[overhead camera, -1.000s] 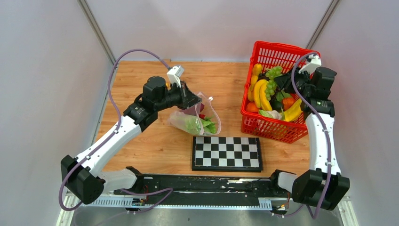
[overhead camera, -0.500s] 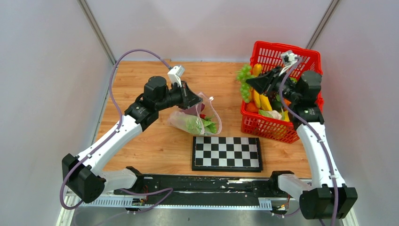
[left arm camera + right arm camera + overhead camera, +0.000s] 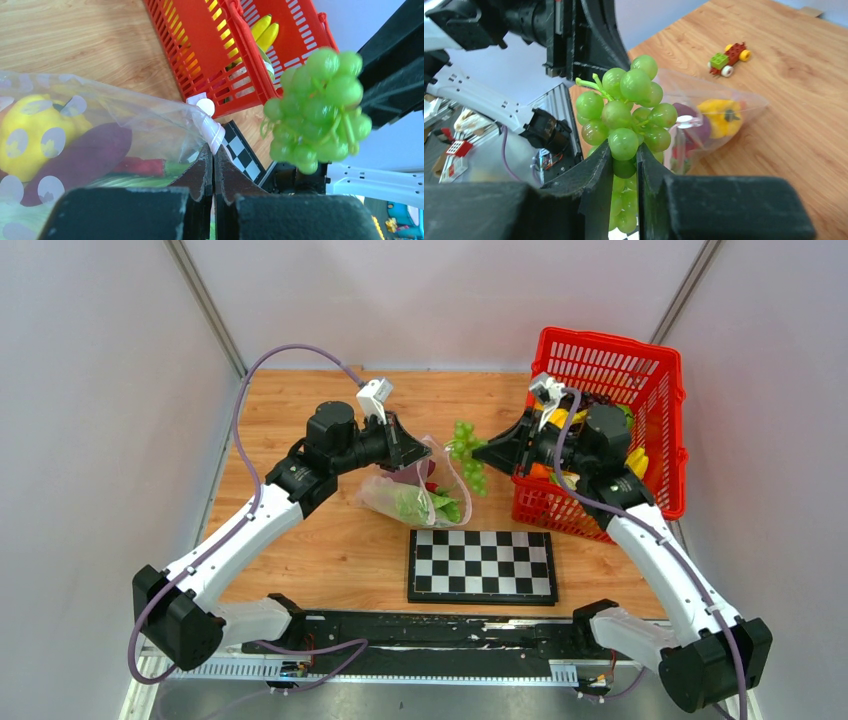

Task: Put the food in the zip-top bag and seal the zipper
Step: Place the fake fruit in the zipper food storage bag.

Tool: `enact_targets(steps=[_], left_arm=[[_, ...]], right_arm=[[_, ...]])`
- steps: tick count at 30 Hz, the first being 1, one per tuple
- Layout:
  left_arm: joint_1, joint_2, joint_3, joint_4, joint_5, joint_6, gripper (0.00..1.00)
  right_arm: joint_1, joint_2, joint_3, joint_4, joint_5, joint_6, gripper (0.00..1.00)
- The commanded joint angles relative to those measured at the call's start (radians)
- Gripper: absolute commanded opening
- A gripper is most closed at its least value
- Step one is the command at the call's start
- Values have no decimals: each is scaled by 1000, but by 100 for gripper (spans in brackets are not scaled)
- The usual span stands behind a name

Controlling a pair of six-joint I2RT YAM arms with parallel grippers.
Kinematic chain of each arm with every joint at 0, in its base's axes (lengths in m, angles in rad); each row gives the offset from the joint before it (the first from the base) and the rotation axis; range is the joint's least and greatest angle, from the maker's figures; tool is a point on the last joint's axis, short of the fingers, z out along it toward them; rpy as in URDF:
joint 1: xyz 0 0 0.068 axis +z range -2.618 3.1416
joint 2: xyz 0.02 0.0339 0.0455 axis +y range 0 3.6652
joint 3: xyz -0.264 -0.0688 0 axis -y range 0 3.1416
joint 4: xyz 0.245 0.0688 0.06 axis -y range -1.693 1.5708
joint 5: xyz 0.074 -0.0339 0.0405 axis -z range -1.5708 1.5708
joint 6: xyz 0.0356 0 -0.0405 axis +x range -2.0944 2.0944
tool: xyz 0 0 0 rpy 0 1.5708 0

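Grapes [image 3: 468, 455] had left the red basket [image 3: 655, 360] within the last second, carried out over the table [image 3: 300, 550] toward its middle by the right pincer [image 3: 486, 450], clenched on the bunch. They hung just beside the mouth of the zip-top bag [image 3: 385, 495], not yet inside. Left pincer [image 3: 418, 452] stayed clamped on the bag's edge at the zipper [image 3: 212, 132], holding the mouth up. Lettuce [image 3: 412, 506] already lay inside. Drop-in looked next; the seal was still open.

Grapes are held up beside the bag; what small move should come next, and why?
Probably ease the green grapes a little left and down into the mouth of the zip-top bag. The right fingers clamp them in the air just beside the opening, not yet inside, and the left fingers pinch the bag's edge, holding it up.
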Motion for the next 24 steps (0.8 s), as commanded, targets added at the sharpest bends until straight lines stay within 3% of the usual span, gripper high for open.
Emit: enact_targets(steps=[1, 9, 14, 24], left_arm=[[1, -4, 28, 82, 17, -24, 0], [1, -17, 26, 75, 11, -22, 0], [1, -25, 26, 73, 6, -20, 0], [1, -26, 21, 81, 16, -23, 0]], right_arm=[[76, -21, -56, 181, 31, 13, 0], [166, 64, -52, 149, 83, -39, 0], [200, 133, 13, -67, 136, -138, 0], [242, 204, 60, -151, 230, -173, 0]])
